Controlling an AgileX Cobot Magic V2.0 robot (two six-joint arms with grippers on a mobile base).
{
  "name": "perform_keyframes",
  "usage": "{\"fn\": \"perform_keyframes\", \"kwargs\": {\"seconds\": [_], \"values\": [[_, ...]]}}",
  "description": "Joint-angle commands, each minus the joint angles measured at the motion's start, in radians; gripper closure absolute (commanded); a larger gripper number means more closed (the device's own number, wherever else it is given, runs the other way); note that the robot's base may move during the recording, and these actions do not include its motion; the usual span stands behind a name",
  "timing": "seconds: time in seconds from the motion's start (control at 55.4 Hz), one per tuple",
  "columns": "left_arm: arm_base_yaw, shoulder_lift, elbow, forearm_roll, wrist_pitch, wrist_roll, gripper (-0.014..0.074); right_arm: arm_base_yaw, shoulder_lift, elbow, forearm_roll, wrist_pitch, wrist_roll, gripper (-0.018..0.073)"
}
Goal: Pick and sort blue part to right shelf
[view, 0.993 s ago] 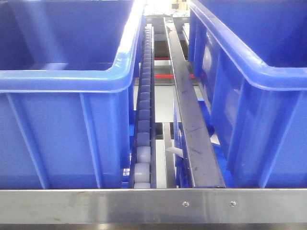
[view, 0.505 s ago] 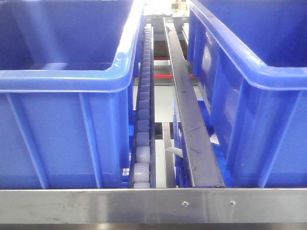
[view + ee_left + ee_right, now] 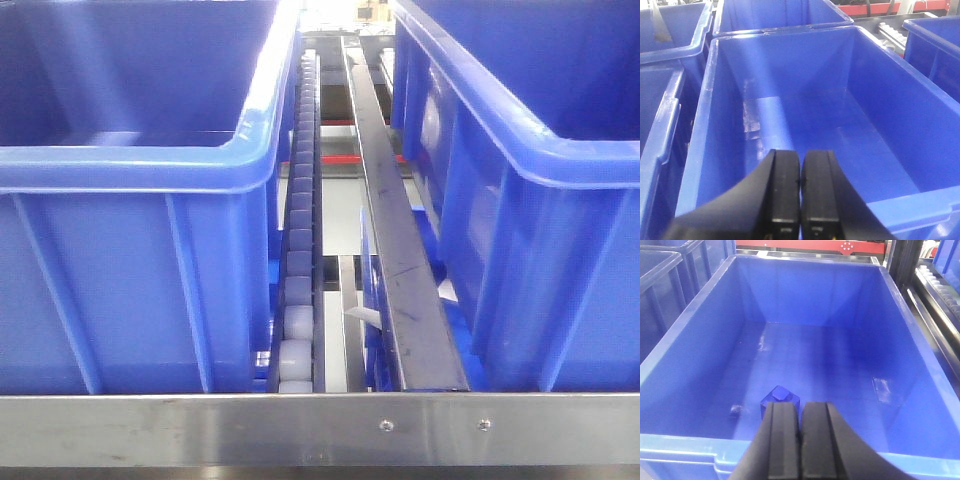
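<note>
A small blue block-shaped part lies on the floor of a large blue bin, near its front wall. My right gripper is shut and empty, hovering above the bin's front rim, just in front of the part. My left gripper is shut and empty above another large blue bin, which holds nothing I can see. The front view shows the shelf's steel front rail with two screws, a pale roller track and two blue bins; neither gripper appears there.
A dark steel divider bar runs beside the roller track between the bins. More blue bins stand left of and behind the left one. A red frame and roller tracks lie beyond and right of the right bin.
</note>
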Motion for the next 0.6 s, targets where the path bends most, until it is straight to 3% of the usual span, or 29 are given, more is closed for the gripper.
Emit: {"fn": "perform_keyframes", "kwargs": {"seconds": [0.0,0.072,0.199,0.271,0.361,0.578], "values": [[0.004,0.009,-0.001,-0.003,-0.143,-0.005,0.0472,-0.004,0.013,-0.025,-0.018,-0.094,-0.005,0.0525],[0.039,-0.002,0.047,-0.028,-0.244,0.027,0.0472,-0.004,0.013,-0.025,-0.018,-0.094,-0.005,0.0525],[0.155,-0.044,0.153,-0.208,-0.362,0.145,0.0472,-0.004,0.013,-0.025,-0.018,-0.094,-0.005,0.0525],[0.212,-0.078,0.218,-0.268,-0.416,0.192,0.0472,-0.004,0.013,-0.025,-0.018,-0.094,-0.005,0.0525],[0.258,-0.124,0.314,-0.272,-0.495,0.199,0.0472,-0.004,0.013,-0.025,-0.018,-0.094,-0.005,0.0525],[0.259,-0.171,0.509,-0.272,-0.737,0.199,0.0472,-0.004,0.013,-0.025,-0.018,-0.094,-0.005,0.0525]]}}
